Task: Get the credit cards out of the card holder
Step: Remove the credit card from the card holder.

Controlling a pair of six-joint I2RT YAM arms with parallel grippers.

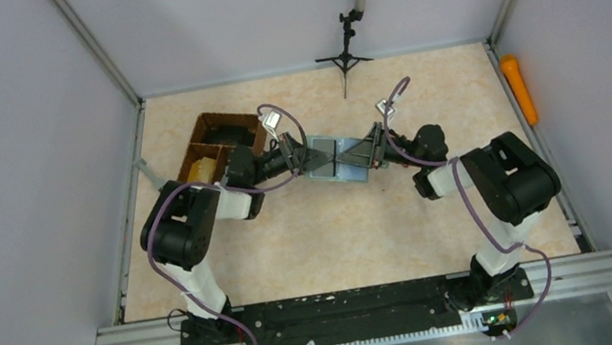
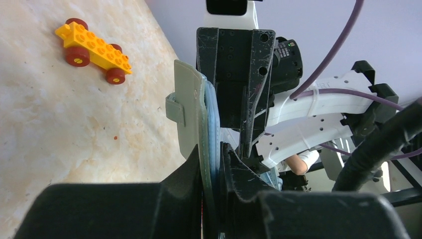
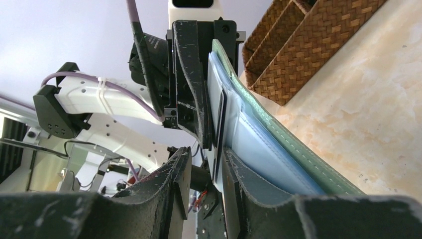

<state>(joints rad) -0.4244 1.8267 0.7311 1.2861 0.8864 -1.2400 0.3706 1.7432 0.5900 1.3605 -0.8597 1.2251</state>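
The grey-green card holder [image 1: 334, 161] hangs open above the table between my two grippers. My left gripper [image 1: 299, 159] is shut on its left edge; in the left wrist view the fingers [image 2: 211, 149] pinch the green and blue layers of the holder [image 2: 189, 112]. My right gripper [image 1: 369, 149] is at the holder's right side. In the right wrist view its jaws [image 3: 205, 152] stand apart, with the edge of a thin dark card [image 3: 220, 119] between them, close to the right finger. The holder's blue lining [image 3: 259, 147] lies outside that finger.
A brown wicker tray [image 1: 215, 138] stands behind my left arm, with a yellow block [image 1: 201, 167] in it; it shows in the right wrist view [image 3: 308, 45] too. A yellow toy car [image 2: 94, 50] lies on the table. An orange object [image 1: 519, 88] lies at the right wall. A small tripod [image 1: 344, 55] stands at the back.
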